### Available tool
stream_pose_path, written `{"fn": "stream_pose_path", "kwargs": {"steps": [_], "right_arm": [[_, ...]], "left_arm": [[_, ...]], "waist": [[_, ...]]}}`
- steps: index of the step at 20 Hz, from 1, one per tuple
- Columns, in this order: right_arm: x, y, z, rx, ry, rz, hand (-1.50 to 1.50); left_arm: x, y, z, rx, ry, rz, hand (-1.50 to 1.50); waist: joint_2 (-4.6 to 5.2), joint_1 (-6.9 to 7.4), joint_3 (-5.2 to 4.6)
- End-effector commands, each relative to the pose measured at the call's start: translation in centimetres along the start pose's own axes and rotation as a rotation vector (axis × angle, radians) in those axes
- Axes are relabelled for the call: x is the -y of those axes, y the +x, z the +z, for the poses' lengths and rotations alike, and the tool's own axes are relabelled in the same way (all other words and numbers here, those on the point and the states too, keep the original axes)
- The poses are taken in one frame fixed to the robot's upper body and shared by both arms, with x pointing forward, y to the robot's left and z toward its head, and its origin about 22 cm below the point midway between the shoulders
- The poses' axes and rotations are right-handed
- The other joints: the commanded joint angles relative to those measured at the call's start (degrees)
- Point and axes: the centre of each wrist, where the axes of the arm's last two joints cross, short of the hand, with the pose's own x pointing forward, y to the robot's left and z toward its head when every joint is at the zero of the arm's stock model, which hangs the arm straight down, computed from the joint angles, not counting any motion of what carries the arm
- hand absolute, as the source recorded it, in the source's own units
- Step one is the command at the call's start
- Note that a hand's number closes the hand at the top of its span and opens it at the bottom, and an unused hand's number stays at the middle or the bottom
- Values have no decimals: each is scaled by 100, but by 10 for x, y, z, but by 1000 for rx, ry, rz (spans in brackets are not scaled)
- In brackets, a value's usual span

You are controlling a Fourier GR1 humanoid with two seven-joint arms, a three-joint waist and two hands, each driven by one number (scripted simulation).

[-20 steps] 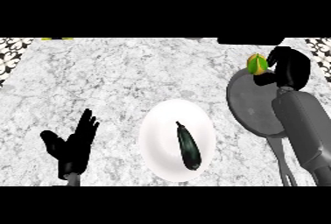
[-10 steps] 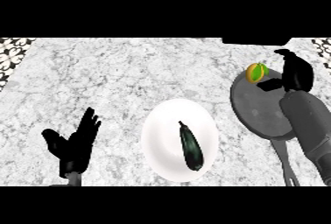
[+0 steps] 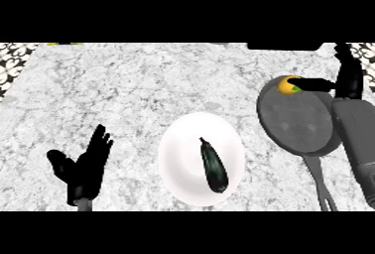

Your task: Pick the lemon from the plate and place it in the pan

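Note:
The yellow-green lemon (image 3: 286, 85) lies at the far rim of the grey pan (image 3: 293, 124), on the right of the counter. My right hand (image 3: 348, 82) is just to its right. The fingers point up and away, and the thumb reaches left to touch the lemon's side; the hand is open. The white plate (image 3: 183, 149) sits at the centre front with a dark, long vegetable (image 3: 214, 166) on it. My left hand (image 3: 81, 166) rests open at the lower left, fingers up.
The pan's handle (image 3: 322, 186) runs toward the front edge, beside my right forearm (image 3: 360, 144). The marble counter (image 3: 139, 89) stretches across the back and left. A patterned strip (image 3: 13, 57) marks the far left corner.
The lemon has come down a little toward the pan's far rim. My right hand has opened off it and drawn to the right. The left hand has stayed still.

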Motion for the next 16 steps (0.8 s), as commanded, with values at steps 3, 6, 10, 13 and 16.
{"fn": "stream_pose_path", "kwargs": {"steps": [3,6,10,13,16], "right_arm": [[33,-39,6,-2,28,-330,-150],[47,-51,9,29,106,-397,-150],[84,-80,22,43,221,-487,-150],[67,-94,53,81,274,-503,-150],[76,-63,53,109,253,-481,-150]], "left_arm": [[2,6,1,-16,25,11,0],[-15,-1,-2,-16,20,21,0],[-18,-8,1,-25,45,3,0],[-23,0,6,-33,64,-2,0],[-10,-2,-5,-24,56,3,0]], "waist": [[-54,-131,-17],[-69,-163,-29],[-126,-304,-39],[-147,-324,-43],[-122,-279,-42]]}}
